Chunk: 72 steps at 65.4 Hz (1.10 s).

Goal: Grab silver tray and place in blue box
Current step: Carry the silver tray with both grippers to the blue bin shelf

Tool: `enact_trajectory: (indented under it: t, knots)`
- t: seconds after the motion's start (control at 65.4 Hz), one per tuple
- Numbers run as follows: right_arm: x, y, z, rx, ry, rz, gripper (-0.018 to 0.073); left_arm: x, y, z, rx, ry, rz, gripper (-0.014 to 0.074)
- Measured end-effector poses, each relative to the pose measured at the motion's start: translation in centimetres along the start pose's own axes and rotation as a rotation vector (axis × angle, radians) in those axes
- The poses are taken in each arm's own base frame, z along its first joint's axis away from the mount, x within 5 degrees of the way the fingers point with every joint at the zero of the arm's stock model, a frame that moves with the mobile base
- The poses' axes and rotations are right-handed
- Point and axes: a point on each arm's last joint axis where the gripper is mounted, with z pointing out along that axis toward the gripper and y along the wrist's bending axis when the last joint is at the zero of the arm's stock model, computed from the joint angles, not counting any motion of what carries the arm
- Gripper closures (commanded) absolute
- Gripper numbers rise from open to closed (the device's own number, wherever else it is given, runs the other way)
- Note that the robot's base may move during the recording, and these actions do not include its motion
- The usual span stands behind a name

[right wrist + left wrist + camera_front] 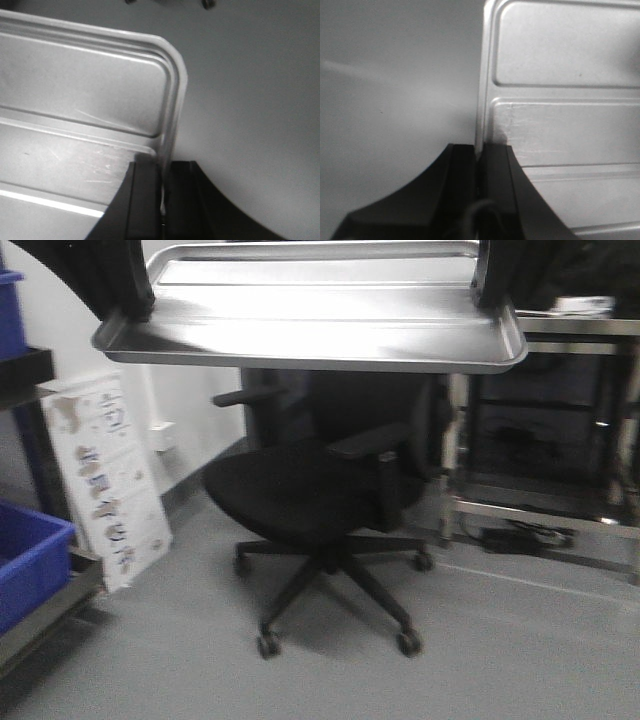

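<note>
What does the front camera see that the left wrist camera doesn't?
Only the front view shows the chair, the blue box and the right gripper on the tray's right end. Only the left wrist view shows, up close, the left gripper pinching the rim. Both show the tray and the left gripper holding it.

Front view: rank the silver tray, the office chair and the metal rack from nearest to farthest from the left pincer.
1. The silver tray, gripped by the left pincer at its left end.
2. The office chair, below, mid-floor.
3. The metal rack, far right, behind the chair.
</note>
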Motion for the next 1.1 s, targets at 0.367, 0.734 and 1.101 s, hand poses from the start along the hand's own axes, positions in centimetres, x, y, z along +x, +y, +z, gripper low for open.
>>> enact_trajectory:
  t: [0.367,0.734,1.101]
  knots:
    - [0.00,0.00,0.00,0.000,0.000,0.000,0.0501,0.00,0.00,0.00,0.000,0.000,0.000,0.0701]
    - [0.00,0.00,0.00,0.000,0.000,0.000,0.0501,0.00,0.00,0.00,0.000,0.000,0.000,0.0701]
    - [0.00,0.00,0.00,0.000,0.000,0.000,0.0501,0.01,-0.01,0.00,0.002,0.001,-0.001,0.0701]
